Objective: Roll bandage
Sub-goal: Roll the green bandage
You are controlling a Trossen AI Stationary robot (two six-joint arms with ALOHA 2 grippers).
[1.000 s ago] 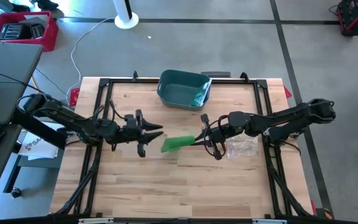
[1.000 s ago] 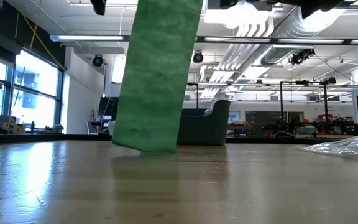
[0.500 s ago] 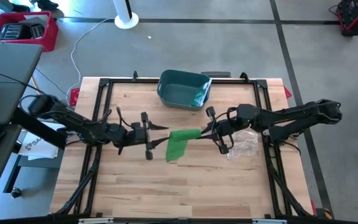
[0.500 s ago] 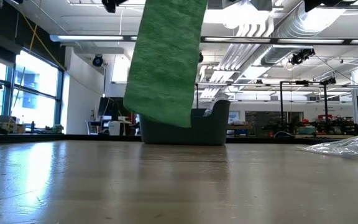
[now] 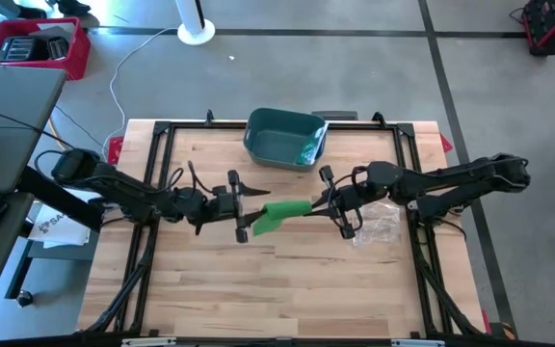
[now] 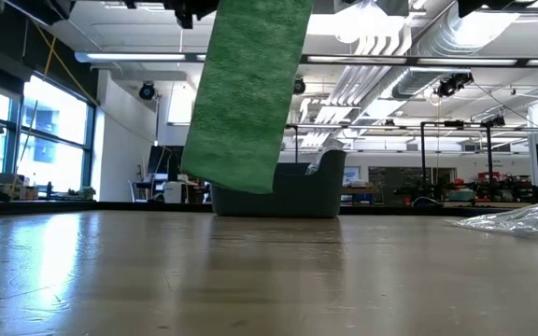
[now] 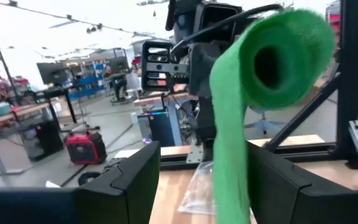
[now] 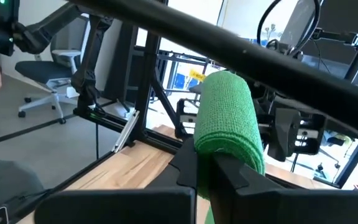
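Note:
The green bandage (image 5: 279, 214) is a short roll (image 7: 284, 50) with a loose tail (image 6: 246, 93) hanging under it. The tail's lower end (image 6: 227, 182) is clear of the table. My right gripper (image 5: 308, 208) is over the table's middle, level, and shut on the roll (image 8: 229, 118). My left gripper (image 5: 249, 210) is just left of the bandage, also level and open. In the left wrist view the tail (image 7: 229, 162) hangs between my left gripper's (image 7: 204, 152) two fingers; no touch shows. My right gripper pinches the roll between its two fingers at the end nearest them (image 8: 219, 152). The fingers lie level and come from the table's right. The roll is lifted clear, its hollow core facing the left arm, and the tail hangs slack below it.
A teal bin (image 5: 285, 140) stands at the table's far middle. A clear plastic wrapper (image 5: 374, 229) lies on the wood just right of my right gripper, and shows in the low view (image 6: 516, 219). Bare wood lies toward the near edge.
My right gripper has risen a little with the roll, so the tail's lower end has come up from just above the table and hangs higher. My left gripper has moved toward the table's right, up to the bandage, rolling about its own axis.

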